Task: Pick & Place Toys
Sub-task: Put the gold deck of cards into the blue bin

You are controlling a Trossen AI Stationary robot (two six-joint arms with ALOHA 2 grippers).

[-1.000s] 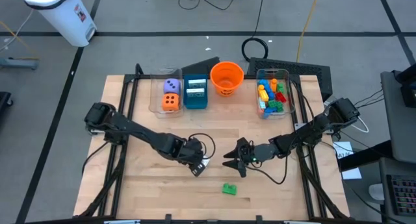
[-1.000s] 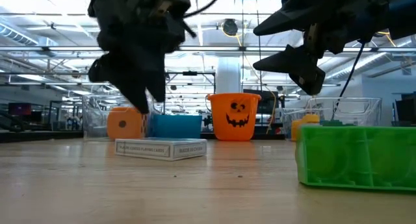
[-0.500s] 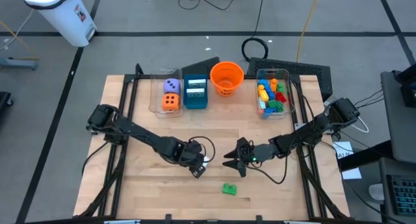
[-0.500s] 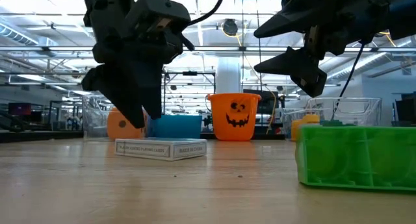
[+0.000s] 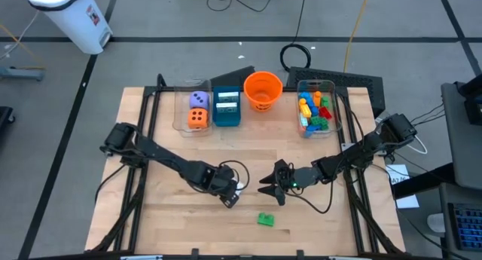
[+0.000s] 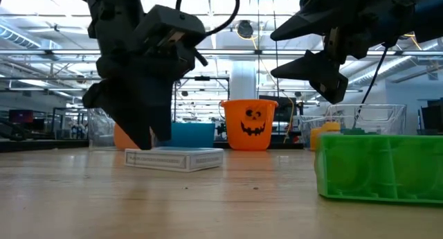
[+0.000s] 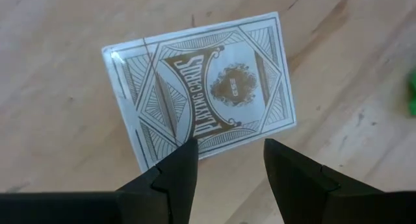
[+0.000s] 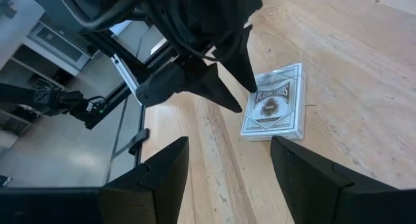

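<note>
A white playing-card box lies flat on the wooden table, also seen in the low view and the high view. My left gripper points steeply down, open, with its fingertips at one end of the box. My right gripper hangs open in the air to the right of the box, holding nothing. A green brick rests on the table nearer the front edge. My left gripper's two fingers come from above and stand over the box's edge nearest them. I cannot tell whether they touch it. The box lies flat on the table.
Along the table's far side stand a clear bin with an orange and a purple die, a teal box, an orange bucket and a clear bin of coloured bricks. Bare wood lies around the card box.
My left gripper has come down toward the card box, its fingertips now level with the box's top. Its opening looks the same. The right arm has kept still.
</note>
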